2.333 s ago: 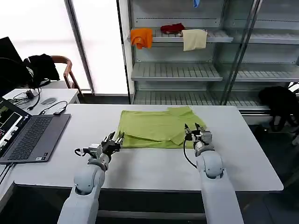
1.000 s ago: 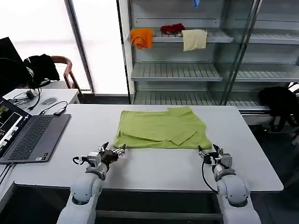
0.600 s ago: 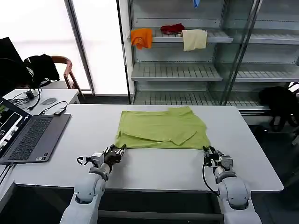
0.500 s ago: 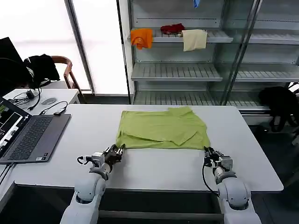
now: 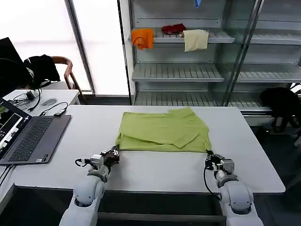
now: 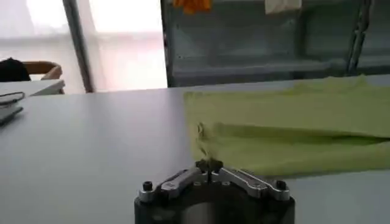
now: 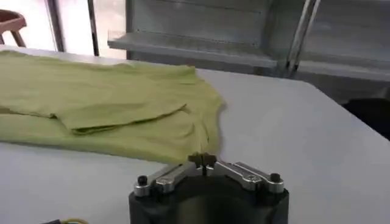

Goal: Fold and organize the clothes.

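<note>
The lime-green T-shirt (image 5: pixel 163 131) is laid flat on the middle of the white tabletop (image 5: pixel 155 167), nearer its far edge, with only the near sleeve folded inward over the body. The left gripper (image 5: pixel 111 155) is positioned at the shirt's near-left corner — its fingers are closed together, and a small bunch of hem fabric (image 6: pixel 203 135) is seen raised at their tips in the left wrist view. The right gripper (image 5: pixel 212 159) is placed at the near-right corner, fingers likewise clenched at the hem edge (image 7: pixel 196 141). A laptop (image 5: pixel 26 136) is set at the tabletop's left edge. Orange, red and cream cloths (image 5: pixel 170 36) are kept on the shelving behind.
</note>
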Controlling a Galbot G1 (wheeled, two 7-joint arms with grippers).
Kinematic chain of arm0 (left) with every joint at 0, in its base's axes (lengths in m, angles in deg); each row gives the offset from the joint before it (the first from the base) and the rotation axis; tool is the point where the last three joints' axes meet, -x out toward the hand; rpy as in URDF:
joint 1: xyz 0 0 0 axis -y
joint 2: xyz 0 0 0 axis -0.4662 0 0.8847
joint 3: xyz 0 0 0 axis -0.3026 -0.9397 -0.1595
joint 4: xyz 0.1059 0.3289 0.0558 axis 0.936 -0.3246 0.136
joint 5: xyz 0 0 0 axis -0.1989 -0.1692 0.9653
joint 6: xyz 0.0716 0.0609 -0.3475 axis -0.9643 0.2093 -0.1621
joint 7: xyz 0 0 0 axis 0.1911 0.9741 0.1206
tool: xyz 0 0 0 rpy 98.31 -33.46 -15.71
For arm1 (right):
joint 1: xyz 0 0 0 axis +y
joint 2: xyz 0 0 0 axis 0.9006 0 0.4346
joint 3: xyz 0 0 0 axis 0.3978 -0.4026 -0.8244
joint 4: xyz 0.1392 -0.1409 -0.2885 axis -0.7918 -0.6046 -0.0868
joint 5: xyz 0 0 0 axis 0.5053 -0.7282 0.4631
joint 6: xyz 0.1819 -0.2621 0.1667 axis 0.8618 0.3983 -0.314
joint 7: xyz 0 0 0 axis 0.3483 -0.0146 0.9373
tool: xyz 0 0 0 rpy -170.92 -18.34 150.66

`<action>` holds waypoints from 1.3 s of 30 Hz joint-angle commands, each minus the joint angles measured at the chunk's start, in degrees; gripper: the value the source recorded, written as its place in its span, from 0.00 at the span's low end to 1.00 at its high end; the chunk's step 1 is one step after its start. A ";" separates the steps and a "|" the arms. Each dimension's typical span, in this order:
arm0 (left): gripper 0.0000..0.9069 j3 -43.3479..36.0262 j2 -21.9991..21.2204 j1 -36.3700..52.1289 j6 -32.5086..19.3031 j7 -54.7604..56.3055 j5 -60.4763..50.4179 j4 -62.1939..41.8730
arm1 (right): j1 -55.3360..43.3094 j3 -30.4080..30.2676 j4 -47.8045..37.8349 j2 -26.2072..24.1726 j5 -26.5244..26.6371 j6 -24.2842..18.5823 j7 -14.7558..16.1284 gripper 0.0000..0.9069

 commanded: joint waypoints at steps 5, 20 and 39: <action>0.00 0.77 0.82 -3.82 2.04 -0.49 0.41 7.72 | 6.12 -0.32 9.18 -0.26 0.83 0.16 0.61 0.00; 0.00 9.70 3.40 -22.11 2.46 -0.65 6.49 22.63 | 18.56 -2.97 20.27 -1.60 -0.55 0.22 -0.18 0.00; 0.43 10.41 3.24 -29.60 1.19 2.44 6.33 25.62 | 26.95 -4.41 22.05 -2.88 -3.48 0.20 -0.92 0.98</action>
